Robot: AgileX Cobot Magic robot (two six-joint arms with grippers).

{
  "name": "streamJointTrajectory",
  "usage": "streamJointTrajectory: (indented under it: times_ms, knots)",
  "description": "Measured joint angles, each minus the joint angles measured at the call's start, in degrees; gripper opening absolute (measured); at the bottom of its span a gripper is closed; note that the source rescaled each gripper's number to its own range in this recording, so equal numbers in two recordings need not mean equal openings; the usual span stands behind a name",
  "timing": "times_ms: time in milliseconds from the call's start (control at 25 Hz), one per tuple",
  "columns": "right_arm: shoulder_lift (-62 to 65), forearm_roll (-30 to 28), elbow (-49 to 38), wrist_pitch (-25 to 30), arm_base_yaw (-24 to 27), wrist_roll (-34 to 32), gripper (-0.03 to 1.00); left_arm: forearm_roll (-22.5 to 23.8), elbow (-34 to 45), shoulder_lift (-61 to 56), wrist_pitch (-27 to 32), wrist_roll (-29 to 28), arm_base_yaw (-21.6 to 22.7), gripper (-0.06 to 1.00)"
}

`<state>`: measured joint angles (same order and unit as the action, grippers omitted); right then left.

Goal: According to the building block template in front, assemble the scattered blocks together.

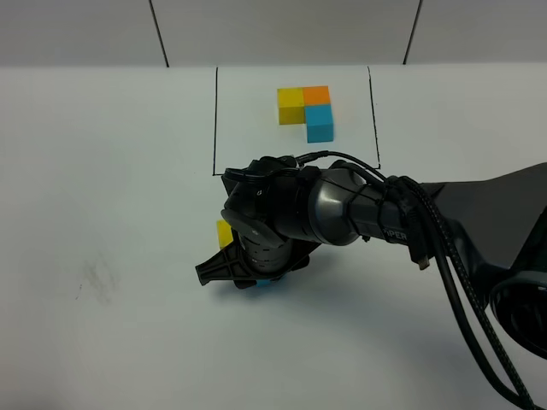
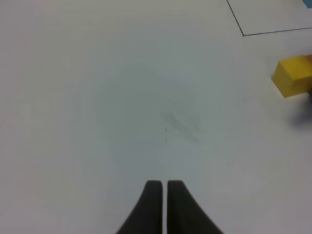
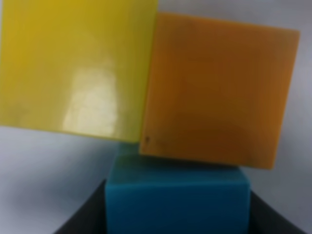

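The building block template (image 1: 305, 111), a yellow, orange and blue L, lies inside the black drawn frame (image 1: 214, 120) at the back. My right arm reaches across to the front left, and its wrist hides most of the scattered blocks in the high view. Only an edge of the yellow cube (image 1: 224, 232) and a sliver of the light blue cube (image 1: 267, 284) show there. In the right wrist view the right gripper (image 3: 178, 195) is shut on the light blue cube (image 3: 178, 202), which sits against the orange cube (image 3: 217, 90), beside the yellow cube (image 3: 73, 63). My left gripper (image 2: 162, 187) is shut and holds nothing.
A faint grey smudge (image 2: 183, 122) marks the white table ahead of the left gripper. The yellow cube (image 2: 292, 78) and a corner of the black frame line (image 2: 243, 34) lie off to one side of it. Cables (image 1: 461, 290) trail from the right arm.
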<state>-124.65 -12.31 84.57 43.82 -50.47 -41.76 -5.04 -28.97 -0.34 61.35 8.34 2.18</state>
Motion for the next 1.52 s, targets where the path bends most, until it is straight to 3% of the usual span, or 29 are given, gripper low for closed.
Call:
streamJointTrajectory:
  times_ms: [1520]
  knots:
    - [0.00,-4.35,0.00,0.02,0.00,1.46,0.49,0.00,0.00,0.00,0.00,-0.20,0.00,0.00]
